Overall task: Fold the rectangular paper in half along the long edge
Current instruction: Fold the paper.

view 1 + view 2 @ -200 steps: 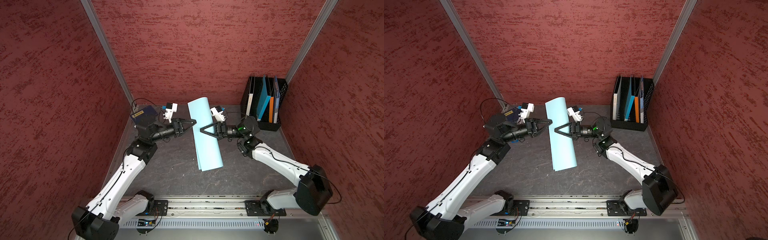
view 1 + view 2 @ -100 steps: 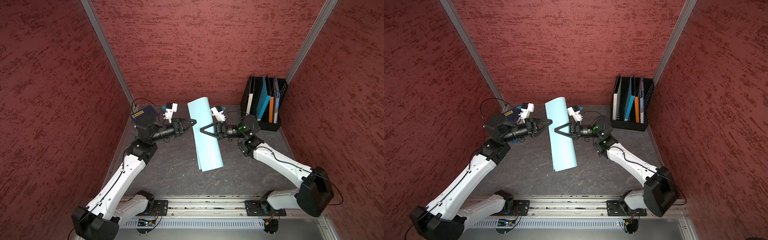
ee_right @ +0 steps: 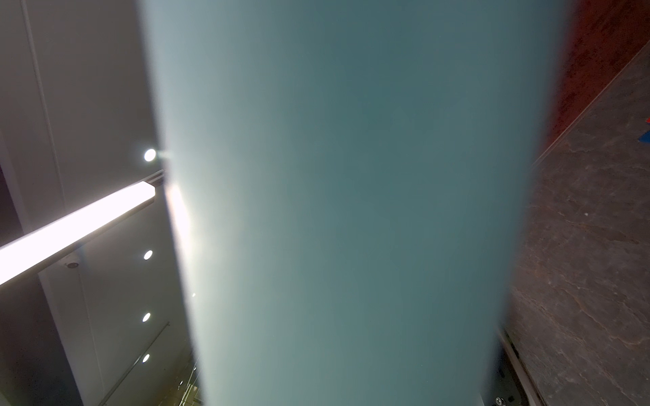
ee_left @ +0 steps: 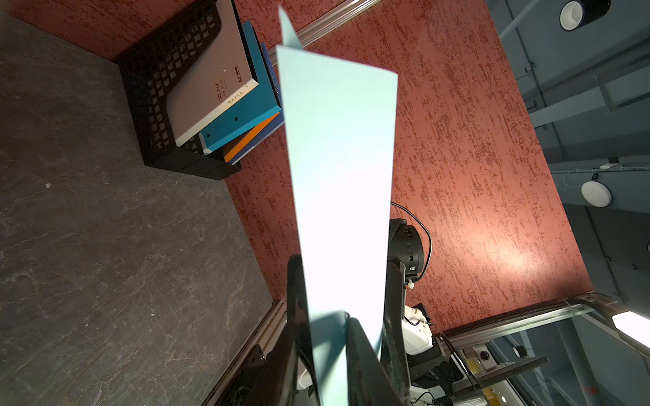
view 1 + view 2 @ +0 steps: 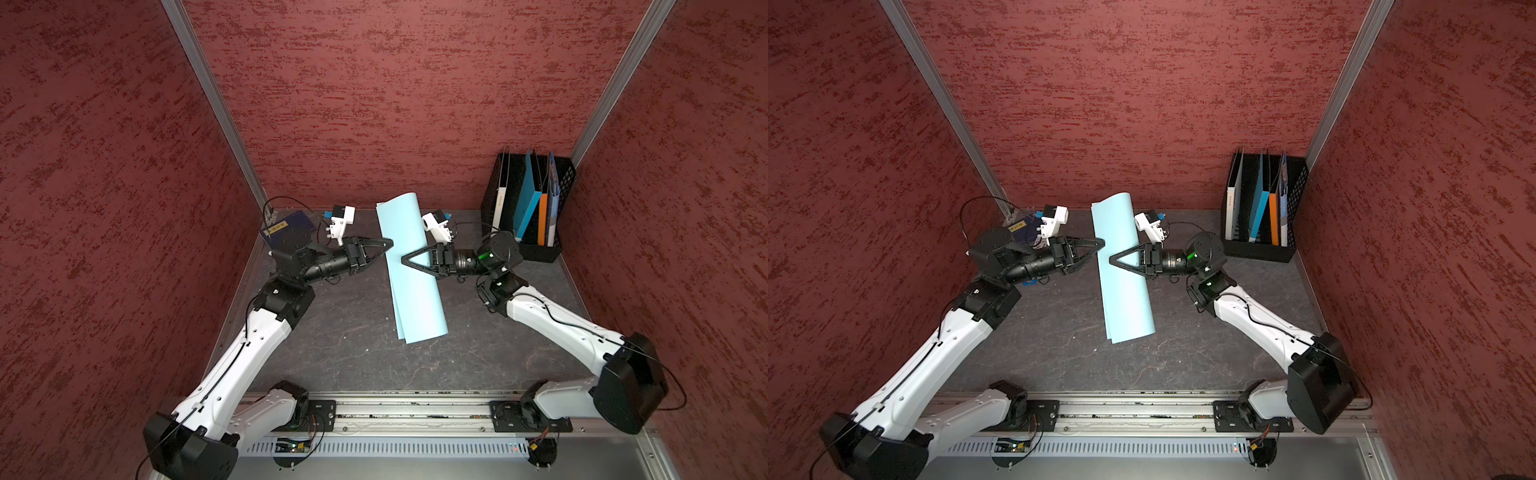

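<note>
The rectangular paper [image 5: 413,282] [image 5: 1125,286] is a pale blue sheet bent over on itself. It hangs lengthwise between my two arms, its far end raised and two layers showing at its near end. My left gripper [image 5: 390,243] [image 5: 1101,242] meets its left edge. In the left wrist view the paper [image 4: 341,158] runs between the fingers of my left gripper [image 4: 329,327], which is shut on it. My right gripper [image 5: 404,260] [image 5: 1112,260] reaches over the paper from the right. The blurred paper [image 3: 351,211] hides its fingers in the right wrist view.
A black file rack [image 5: 528,245] [image 4: 165,116] with books and folders stands at the back right. A dark navy booklet with a yellow label [image 5: 286,224] lies at the back left behind my left arm. Red walls close three sides; a metal rail [image 5: 415,411] runs along the front.
</note>
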